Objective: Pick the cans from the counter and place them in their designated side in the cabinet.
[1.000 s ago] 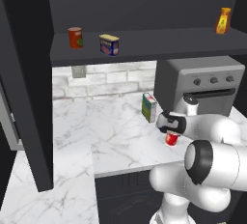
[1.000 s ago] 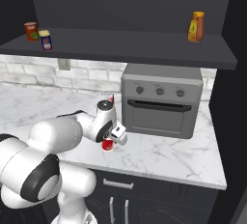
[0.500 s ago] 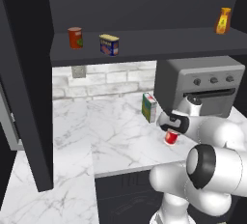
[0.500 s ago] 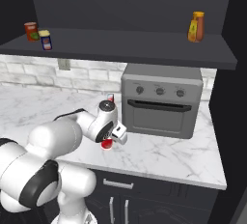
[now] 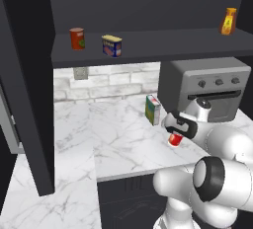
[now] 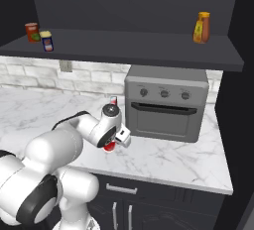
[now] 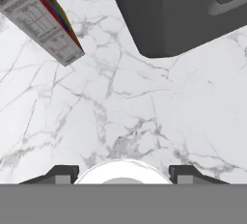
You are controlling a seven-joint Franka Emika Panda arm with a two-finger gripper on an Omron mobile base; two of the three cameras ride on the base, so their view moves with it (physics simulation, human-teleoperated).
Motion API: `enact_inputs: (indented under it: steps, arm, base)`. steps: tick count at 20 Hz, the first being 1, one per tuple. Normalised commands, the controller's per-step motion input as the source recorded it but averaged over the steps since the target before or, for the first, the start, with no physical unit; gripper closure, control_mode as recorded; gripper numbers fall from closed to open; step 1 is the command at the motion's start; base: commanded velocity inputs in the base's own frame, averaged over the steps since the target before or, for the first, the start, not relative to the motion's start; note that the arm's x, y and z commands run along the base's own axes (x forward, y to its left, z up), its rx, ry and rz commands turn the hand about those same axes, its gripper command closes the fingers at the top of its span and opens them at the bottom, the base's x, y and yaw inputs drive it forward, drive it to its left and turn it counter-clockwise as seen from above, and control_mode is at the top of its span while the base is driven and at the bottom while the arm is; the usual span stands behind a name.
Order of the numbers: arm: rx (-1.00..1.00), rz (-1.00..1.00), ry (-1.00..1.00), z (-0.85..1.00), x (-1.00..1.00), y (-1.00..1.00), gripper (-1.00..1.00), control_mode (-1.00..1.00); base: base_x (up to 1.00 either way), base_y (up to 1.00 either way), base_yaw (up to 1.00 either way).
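A: One red can [image 5: 175, 139] sits between the fingers of the gripper [image 5: 176, 135], just in front of the oven [image 5: 205, 89]. In the hand view its white top [image 7: 121, 171] fills the gap between both tips.

B: Does it stand upright?

A: No, its axis is tilted, over the counter [image 5: 118, 139]. The jaws are partly closed around it. The tin [image 5: 111, 45] is on the counter.
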Motion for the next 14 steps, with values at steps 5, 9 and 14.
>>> enact_inputs:
  steps: [5, 9, 14]
  arm:
    - [0.00, 0.02, -0.03, 0.06, -0.04, 0.09, 1.00, -1.00]
    - [0.00, 0.02, -0.02, 0.08, -0.02, 0.09, 1.00, -1.00]
    - [0.00, 0.03, -0.03, 0.12, -0.06, 0.07, 1.00, -1.00]
  base:
    - [0.00, 0.00, 0.00]
    - [0.00, 0.00, 0.00]
    - [0.00, 0.00, 0.00]
